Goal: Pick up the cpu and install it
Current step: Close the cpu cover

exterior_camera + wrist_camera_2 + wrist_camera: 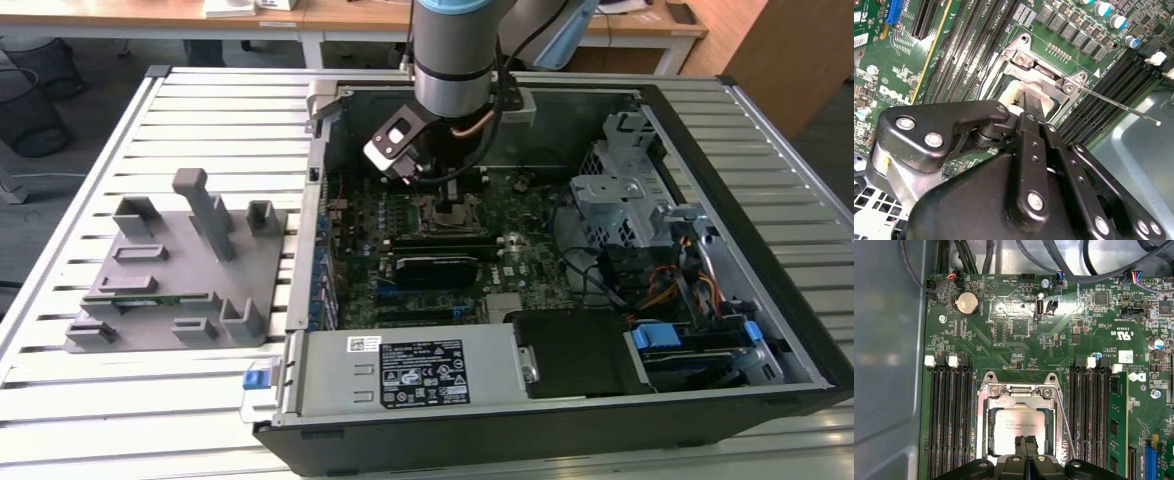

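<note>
One grey fixture (174, 290) sits by the worktop's (200, 110) edge on the exterior view's left, with one green memory stick (140, 297) in it. One open case (534, 440): one cpu (1009, 425) lies in its socket (985, 390). The gripper's (1025, 439) fingers are clenched together over it.

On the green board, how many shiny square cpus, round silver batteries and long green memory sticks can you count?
cpu: 1
round battery: 1
green memory stick: 1
Total: 3
</note>
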You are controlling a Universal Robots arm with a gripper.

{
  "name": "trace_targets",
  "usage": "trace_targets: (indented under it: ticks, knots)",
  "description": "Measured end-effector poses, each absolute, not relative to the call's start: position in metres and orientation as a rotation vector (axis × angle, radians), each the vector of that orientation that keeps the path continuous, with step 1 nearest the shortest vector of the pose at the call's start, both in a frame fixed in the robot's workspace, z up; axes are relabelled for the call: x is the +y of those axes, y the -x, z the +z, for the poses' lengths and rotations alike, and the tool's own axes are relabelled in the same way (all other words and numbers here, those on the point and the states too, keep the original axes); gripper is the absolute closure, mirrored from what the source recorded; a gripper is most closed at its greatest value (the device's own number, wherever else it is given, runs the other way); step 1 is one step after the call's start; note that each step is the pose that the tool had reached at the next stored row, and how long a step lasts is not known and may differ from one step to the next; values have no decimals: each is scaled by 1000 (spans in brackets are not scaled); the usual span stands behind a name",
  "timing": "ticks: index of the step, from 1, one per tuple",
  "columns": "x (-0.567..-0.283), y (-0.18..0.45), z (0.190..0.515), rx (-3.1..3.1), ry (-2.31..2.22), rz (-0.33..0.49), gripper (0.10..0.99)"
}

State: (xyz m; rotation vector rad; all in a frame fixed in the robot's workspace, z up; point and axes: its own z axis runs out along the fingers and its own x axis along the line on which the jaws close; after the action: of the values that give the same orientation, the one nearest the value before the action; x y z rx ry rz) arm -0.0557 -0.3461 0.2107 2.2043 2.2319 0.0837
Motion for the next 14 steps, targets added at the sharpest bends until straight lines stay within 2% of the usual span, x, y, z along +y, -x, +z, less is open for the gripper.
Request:
trace_targets:
  ticks: [14]
  knots:
    - [-346, 54, 211, 2232, -2204, 84, 980]
